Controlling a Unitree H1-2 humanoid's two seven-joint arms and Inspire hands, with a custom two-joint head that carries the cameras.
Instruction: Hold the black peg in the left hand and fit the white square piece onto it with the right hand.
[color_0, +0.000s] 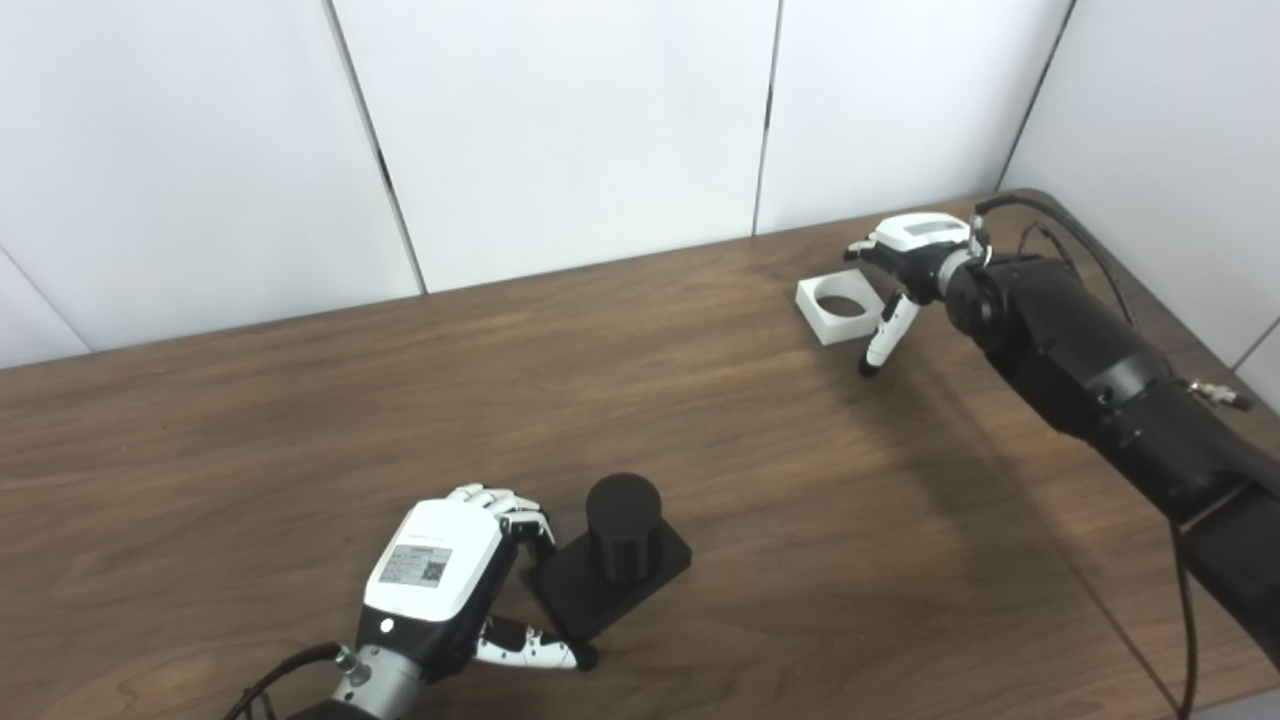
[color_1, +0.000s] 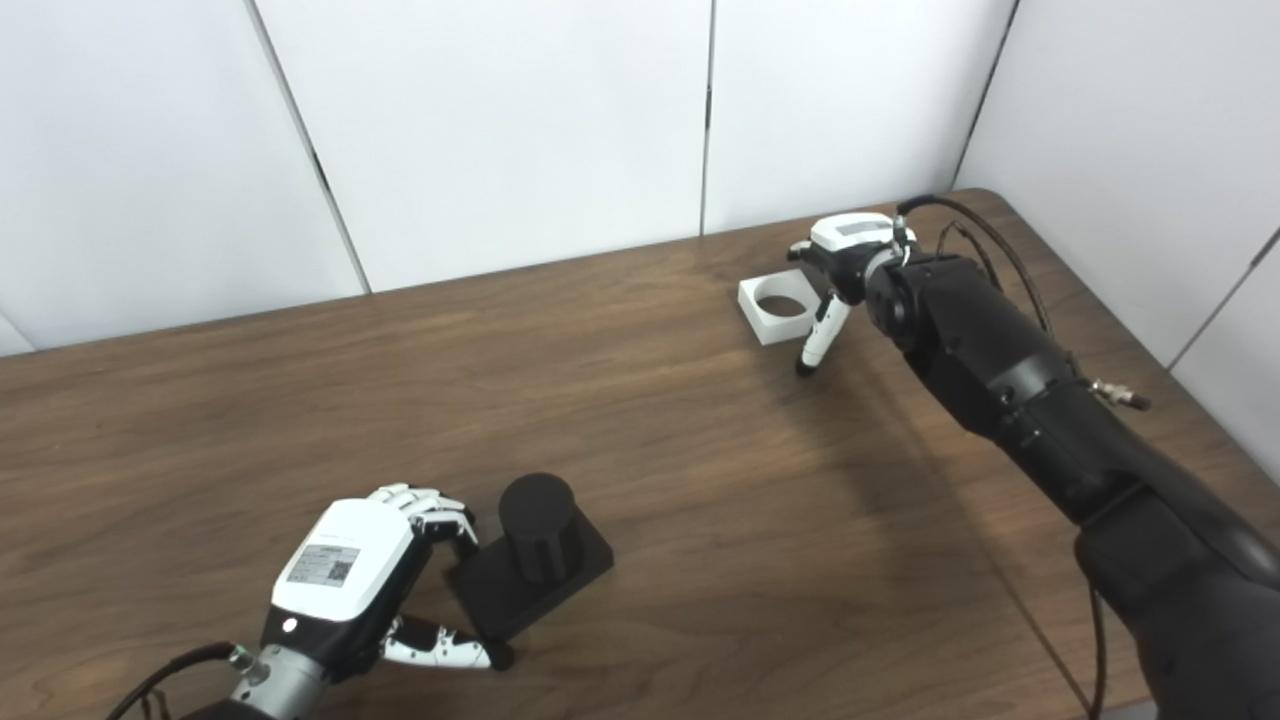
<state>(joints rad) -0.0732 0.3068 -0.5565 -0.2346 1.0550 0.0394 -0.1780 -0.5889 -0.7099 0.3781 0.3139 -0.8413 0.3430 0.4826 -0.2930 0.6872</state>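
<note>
The left hand (color_0: 435, 580) sits at seven o'clock, fingers (color_0: 520, 518) apart beside the black peg (color_0: 618, 548). At two o'clock, the right hand's (color_0: 915, 262) fingers spread beside the white square piece (color_0: 838, 307) on the desk (color_0: 300, 420).

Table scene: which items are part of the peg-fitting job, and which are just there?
Job items:
- black peg on its flat base, at the left hand
- white square piece with a round hole, at the right hand

Just there:
- wooden table
- white wall panels
- no loose objects besides the two parts
</note>
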